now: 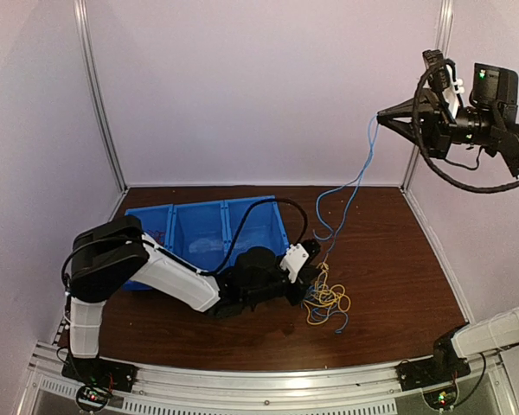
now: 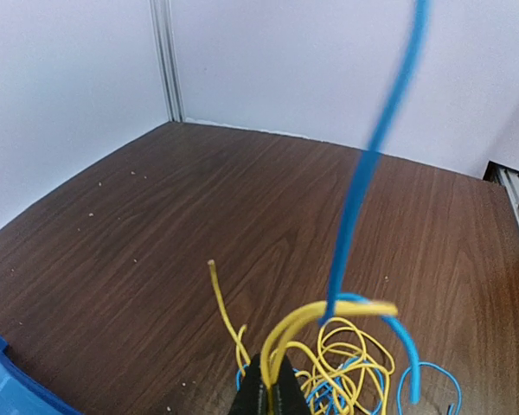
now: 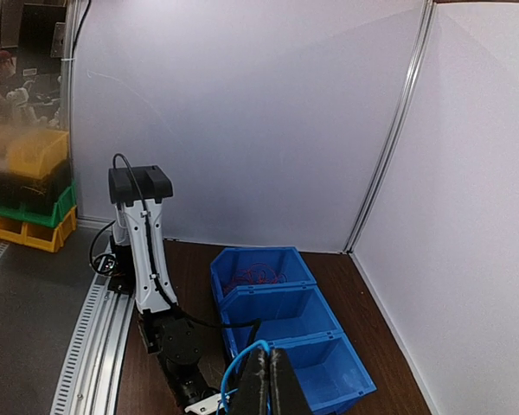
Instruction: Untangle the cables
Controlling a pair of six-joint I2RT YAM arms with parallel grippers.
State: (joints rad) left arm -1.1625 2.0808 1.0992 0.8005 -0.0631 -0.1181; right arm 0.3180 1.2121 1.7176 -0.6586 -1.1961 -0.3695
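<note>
A tangle of yellow and light blue cables (image 1: 327, 301) lies on the brown table right of centre. My left gripper (image 1: 316, 275) is low beside it and shut on a yellow cable (image 2: 316, 316) that arches up out of its jaws. In the left wrist view my left gripper (image 2: 271, 385) shows closed fingertips with the yellow strand pinched between them. My right gripper (image 1: 379, 117) is high at the upper right, shut on a blue cable (image 1: 363, 169) that hangs down to the tangle. That blue cable (image 2: 372, 156) crosses over the yellow loop. In the right wrist view my right gripper (image 3: 271, 367) pinches the blue cable (image 3: 236, 370). Red cables (image 3: 259, 275) lie in a bin.
A blue three-compartment bin (image 1: 208, 226) stands at the back left of the table, just behind my left arm. In the right wrist view the bin (image 3: 329, 380) holds the red wires in its far compartment. White walls with metal posts (image 1: 101, 95) enclose the table.
</note>
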